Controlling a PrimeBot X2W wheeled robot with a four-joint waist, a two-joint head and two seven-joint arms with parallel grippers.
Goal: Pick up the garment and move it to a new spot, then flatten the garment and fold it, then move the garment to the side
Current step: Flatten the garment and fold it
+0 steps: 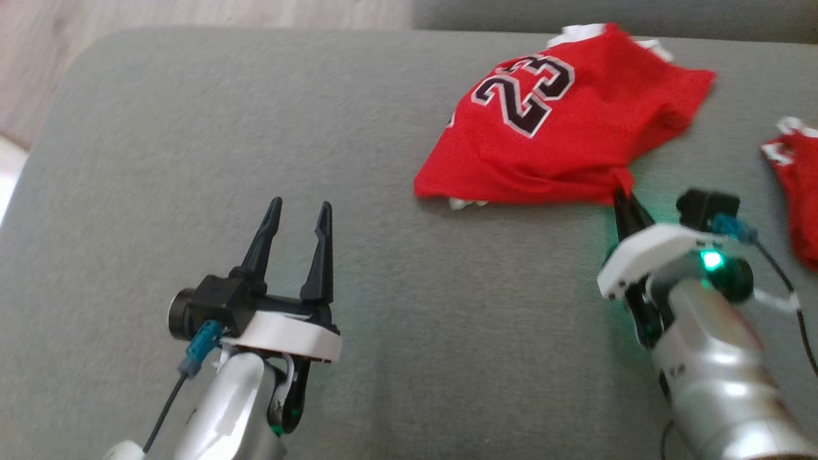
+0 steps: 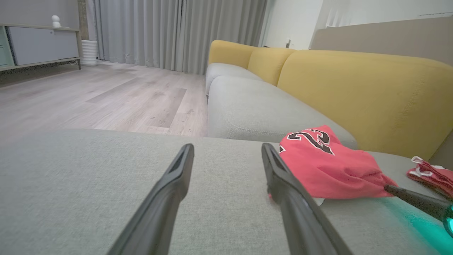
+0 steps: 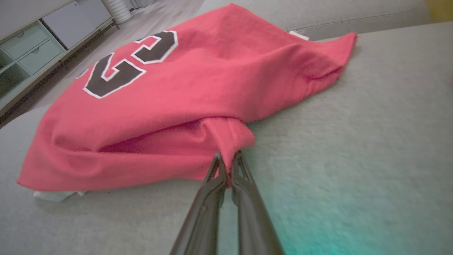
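Garment (image 3: 184,106), a red jersey, is pinched at a bunched fold of its near hem by the right claw (image 3: 228,157). The claw's two dark fingers are pressed together on the cloth, and a small tuft of red stands just past their tips. From the tips the jersey spreads away and to this claw's left, crumpled, on the grey seat cushion (image 1: 192,128). On its upper face the number 23 (image 1: 527,89) reads in black numerals edged in white. A bit of white trim (image 3: 53,194) peeks out from under the jersey's near left corner.

The right arm reaches in low from the lower right of the head view. Its fingers are turned edge-on to that camera, and a green light (image 1: 711,259) glows on the wrist. To this claw's right, apart from it, lies a second red piece with white trim (image 1: 795,185).

Well off to its left, the left claw (image 1: 300,211) sits over bare cushion, fingers spread wide with nothing between them, pointing away from the robot. Beyond both claws rise the yellow backrest (image 2: 371,92) and, farther off, the wooden floor (image 2: 106,95).
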